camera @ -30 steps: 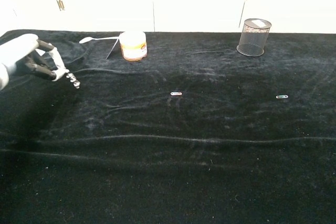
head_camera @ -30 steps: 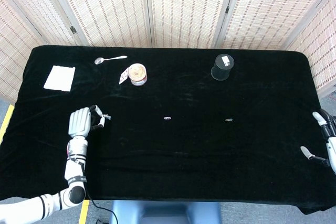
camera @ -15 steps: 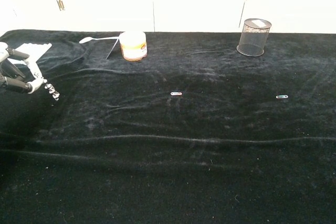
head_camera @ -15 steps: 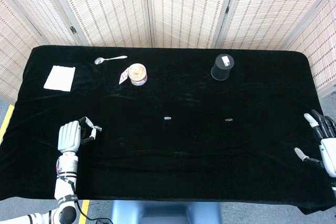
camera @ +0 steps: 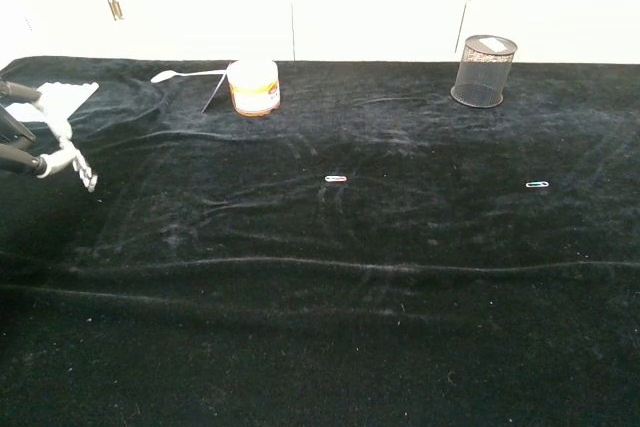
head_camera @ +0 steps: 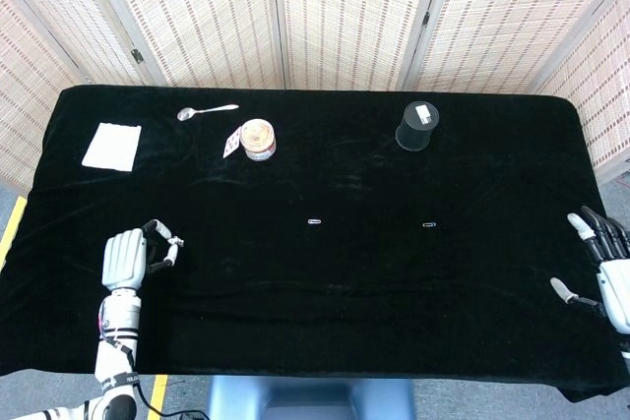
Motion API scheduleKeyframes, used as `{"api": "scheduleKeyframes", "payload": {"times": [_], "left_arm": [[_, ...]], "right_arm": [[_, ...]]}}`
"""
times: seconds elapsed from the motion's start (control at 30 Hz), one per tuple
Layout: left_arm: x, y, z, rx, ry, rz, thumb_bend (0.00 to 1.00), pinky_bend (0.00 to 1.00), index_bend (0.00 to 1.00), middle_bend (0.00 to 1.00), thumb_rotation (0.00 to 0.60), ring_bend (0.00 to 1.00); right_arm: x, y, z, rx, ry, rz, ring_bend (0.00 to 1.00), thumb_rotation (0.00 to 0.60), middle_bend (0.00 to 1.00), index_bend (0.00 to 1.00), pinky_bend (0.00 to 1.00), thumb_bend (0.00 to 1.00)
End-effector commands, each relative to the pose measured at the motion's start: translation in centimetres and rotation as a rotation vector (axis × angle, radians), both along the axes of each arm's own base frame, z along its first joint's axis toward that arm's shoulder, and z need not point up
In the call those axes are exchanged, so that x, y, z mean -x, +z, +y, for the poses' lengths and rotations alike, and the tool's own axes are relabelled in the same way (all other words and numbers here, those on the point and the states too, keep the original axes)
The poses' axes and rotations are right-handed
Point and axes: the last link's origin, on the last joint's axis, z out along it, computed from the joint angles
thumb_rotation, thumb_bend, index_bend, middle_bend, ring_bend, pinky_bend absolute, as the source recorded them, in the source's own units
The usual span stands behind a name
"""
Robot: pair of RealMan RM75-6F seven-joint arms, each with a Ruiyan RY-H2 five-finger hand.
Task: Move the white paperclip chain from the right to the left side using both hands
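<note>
1. The left hand [head_camera: 125, 261], at the lower left of the head view, pinches the white paperclip chain [camera: 85, 173] at its fingertips; the chain dangles just above the black table [head_camera: 345, 272].
2. Judged best: lower it gently onto the cloth here and only then part the fingers, so the links settle without swinging.
3. The chain looks short, thin and pale, a few small links bunched together.
4. The right hand [head_camera: 602, 268], at the lower right edge, is spread and holds nothing.

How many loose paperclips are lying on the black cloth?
2. One loose paperclip lies near the table's middle; the other lies further right. The white paperclip chain in the left hand isn't counted. Tinier ones might escape notice.
</note>
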Motion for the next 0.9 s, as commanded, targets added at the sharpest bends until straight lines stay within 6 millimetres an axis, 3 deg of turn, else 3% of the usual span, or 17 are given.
{"api": "scheduleKeyframes", "payload": {"times": [0.03,0.23,0.3,0.33,0.37,0.4,0.47,0.53,0.57,0.67,0.77,0.9], "left_arm": [[0.0,0.2,0.0,-0.003,-0.002,-0.003,0.2,1.0,0.2,1.0,0.6,1.0],[-0.1,0.6,-0.3,0.004,-0.023,-0.006,0.18,1.0,0.16,1.0,0.6,1.0],[-0.1,1.0,-0.6,0.012,-0.049,0.005,0.18,0.99,0.15,0.94,0.6,0.95],[0.0,1.2,-0.9,0.027,-0.065,0.012,0.17,0.92,0.13,0.84,0.6,0.85],[0.2,1.6,-1.3,0.053,-0.085,0.031,0.17,0.75,0.11,0.65,0.6,0.64],[0.5,2.0,-1.7,0.069,-0.1,0.054,0.17,0.62,0.09,0.53,0.6,0.51],[1.1,3.1,-2.6,0.095,-0.135,0.102,0.17,0.23,0.04,0.17,0.6,0.15],[2.0,4.9,-4.2,0.082,-0.185,0.152,0.17,0.05,0.01,0.03,0.6,0.02],[2.7,6.1,-5.3,0.048,-0.213,0.174,0.17,0.0,0.0,0.0,0.6,0.0],[5.2,8.9,-8.9,-0.072,-0.244,0.233,0.17,0.0,0.0,0.0,0.6,0.0],[8.1,10.4,-12.1,-0.155,-0.205,0.273,0.17,0.0,0.0,0.0,0.6,0.0],[9.5,11.2,-13.9,-0.16,-0.14,0.337,0.17,0.0,0.0,0.0,0.6,0.0]], "right_arm": [[0.0,0.0,-0.1,0.0,-0.001,0.0,0.0,0.6,0.0,0.03,0.0,0.25],[0.0,0.0,0.0,0.002,-0.002,0.002,0.0,0.6,0.0,0.03,0.0,0.25],[0.0,-0.1,0.0,-0.001,-0.003,0.004,0.0,0.6,0.0,0.03,0.0,0.25],[0.0,-0.1,-0.1,-0.002,-0.004,0.006,0.0,0.6,0.0,0.03,0.0,0.25],[0.0,-0.1,-0.1,-0.002,-0.004,0.008,0.0,0.6,0.0,0.03,0.0,0.25],[0.0,-0.1,-0.1,0.0,-0.004,0.011,0.0,0.6,0.0,0.03,0.0,0.25],[0.0,-0.1,0.0,0.007,-0.005,0.025,0.0,0.6,0.0,0.03,0.0,0.25],[0.0,-0.2,0.1,0.017,-0.007,0.046,0.0,0.6,0.0,0.03,0.0,0.25],[0.0,-0.3,0.1,0.022,-0.011,0.058,0.0,0.6,0.0,0.03,0.0,0.25],[-0.2,-0.4,0.4,0.036,-0.016,0.073,0.0,0.6,0.0,0.03,0.0,0.25],[-0.5,-0.6,0.6,0.04,-0.011,0.083,0.0,0.6,0.0,0.03,0.0,0.25],[-1.0,-1.3,0.7,0.032,0.006,0.105,0.0,0.6,0.0,0.03,0.0,0.25]]}}
